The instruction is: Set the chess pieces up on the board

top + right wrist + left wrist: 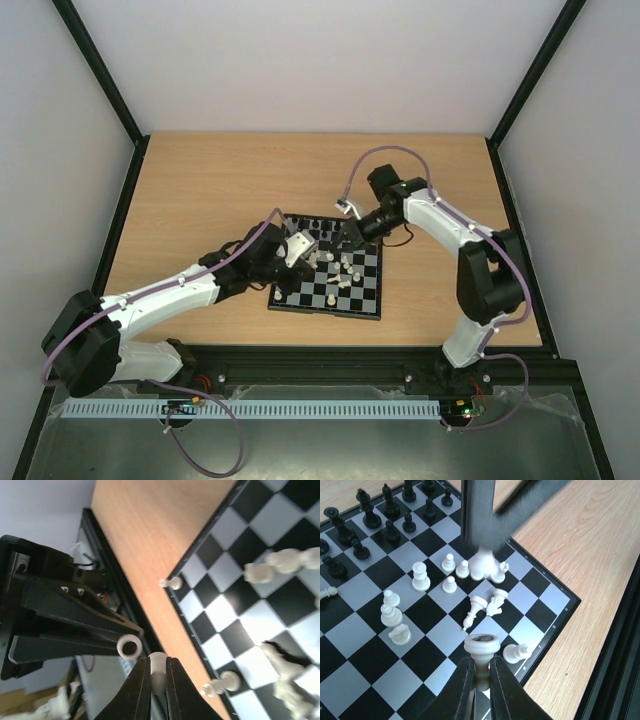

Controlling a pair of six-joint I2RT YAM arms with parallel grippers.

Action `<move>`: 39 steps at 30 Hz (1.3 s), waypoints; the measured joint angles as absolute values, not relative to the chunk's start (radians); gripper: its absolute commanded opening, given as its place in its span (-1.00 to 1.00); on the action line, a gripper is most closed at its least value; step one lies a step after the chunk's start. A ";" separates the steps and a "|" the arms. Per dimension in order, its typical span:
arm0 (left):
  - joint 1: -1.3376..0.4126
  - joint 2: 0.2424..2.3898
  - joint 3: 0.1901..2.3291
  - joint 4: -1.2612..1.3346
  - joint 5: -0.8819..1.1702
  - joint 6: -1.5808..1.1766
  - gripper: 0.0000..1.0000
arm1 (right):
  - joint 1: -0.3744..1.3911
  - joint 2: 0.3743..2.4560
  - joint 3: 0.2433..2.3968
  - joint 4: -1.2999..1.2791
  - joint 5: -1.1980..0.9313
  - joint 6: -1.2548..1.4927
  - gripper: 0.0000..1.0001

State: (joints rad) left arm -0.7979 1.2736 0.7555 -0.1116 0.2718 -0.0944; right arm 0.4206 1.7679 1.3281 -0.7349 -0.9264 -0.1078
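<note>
The board (362,296) lies at mid-table, also showing in the left wrist view (365,635) and the right wrist view (287,597). Black pieces (367,515) stand in rows along its far side. Cream-white pieces (420,576) are scattered mid-board, some standing, some lying (487,604). My left gripper (481,662) is shut on a white piece (481,647), held above the board, left of its middle. My right gripper (158,662) is shut on another white piece (158,669); it shows in the left wrist view (482,562) just over the board. Both grippers (310,254) (346,238) are close together over the board.
The board sits on a wooden table (200,190) with a black frame rail (380,352) along the near edge. A white piece (516,653) lies at the board's corner rim. White walls enclose the table on three sides.
</note>
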 measured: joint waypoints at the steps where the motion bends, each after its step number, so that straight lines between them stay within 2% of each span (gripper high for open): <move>1: -0.797 1.274 0.756 -0.121 0.270 -0.094 -0.90 | 0.412 1.747 1.320 -0.728 -0.896 -0.106 -0.94; 11: -0.716 1.284 0.774 -0.186 0.267 -0.093 -0.89 | 0.395 1.347 1.041 -0.583 -0.448 -0.224 -0.93; 18: -0.666 1.296 0.774 -0.186 0.276 -0.093 -0.88 | 0.457 1.176 0.810 -0.544 -0.232 -0.376 -0.92; 25: -0.660 1.305 0.774 -0.185 0.290 -0.093 -0.88 | 0.540 1.170 0.688 -0.466 -0.152 -0.439 -0.91; 39: -0.660 1.305 0.774 -0.186 0.295 -0.093 -0.87 | 0.557 1.249 0.651 -0.347 -0.129 -0.448 -0.91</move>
